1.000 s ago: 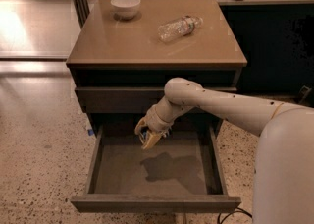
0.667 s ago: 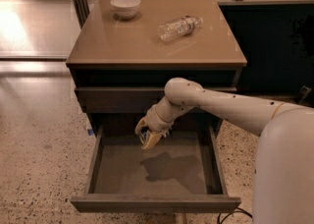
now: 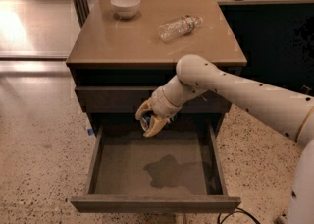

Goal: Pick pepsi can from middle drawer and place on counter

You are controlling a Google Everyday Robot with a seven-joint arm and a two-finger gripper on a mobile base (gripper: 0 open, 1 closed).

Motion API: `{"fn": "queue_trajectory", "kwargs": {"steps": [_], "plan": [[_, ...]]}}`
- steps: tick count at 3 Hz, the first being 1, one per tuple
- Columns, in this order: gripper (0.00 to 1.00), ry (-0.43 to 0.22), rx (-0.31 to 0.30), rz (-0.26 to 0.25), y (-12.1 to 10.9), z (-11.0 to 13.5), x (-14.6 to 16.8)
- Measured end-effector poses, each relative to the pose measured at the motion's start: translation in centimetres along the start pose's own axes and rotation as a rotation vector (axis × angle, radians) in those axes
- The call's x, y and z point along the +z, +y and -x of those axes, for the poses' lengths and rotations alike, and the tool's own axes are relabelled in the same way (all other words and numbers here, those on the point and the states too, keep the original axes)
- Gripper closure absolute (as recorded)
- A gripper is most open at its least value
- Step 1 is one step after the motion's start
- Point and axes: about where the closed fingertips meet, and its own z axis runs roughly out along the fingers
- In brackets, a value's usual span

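Observation:
The middle drawer is pulled open below the counter; its grey floor shows only the arm's shadow. My gripper hangs over the drawer's back left part, just in front of the closed upper drawer front. Its yellowish fingers are closed around a small bluish, silver-ended thing, the pepsi can, which they mostly hide. The can is held above the drawer floor and below the counter top.
A white bowl stands at the counter's back left. A clear plastic bottle lies on its side at the back right. The upper drawer front is closed. Speckled floor surrounds the cabinet.
The arm and gripper have risen a little from the drawer floor with the can between the fingers. Nothing else has moved.

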Motion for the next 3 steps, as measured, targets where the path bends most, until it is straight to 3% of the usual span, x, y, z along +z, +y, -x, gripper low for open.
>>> {"fn": "queue_trajectory", "kwargs": {"steps": [1,2,3], "plan": [[1.0,-0.003,-0.078,-0.041,-2.3,2.5,-4.6],[1.0,-0.017,-0.163,-0.106,-6.2,4.7,-9.3],[1.0,-0.017,-0.163,-0.106,-6.2,4.8,-9.3]]}}
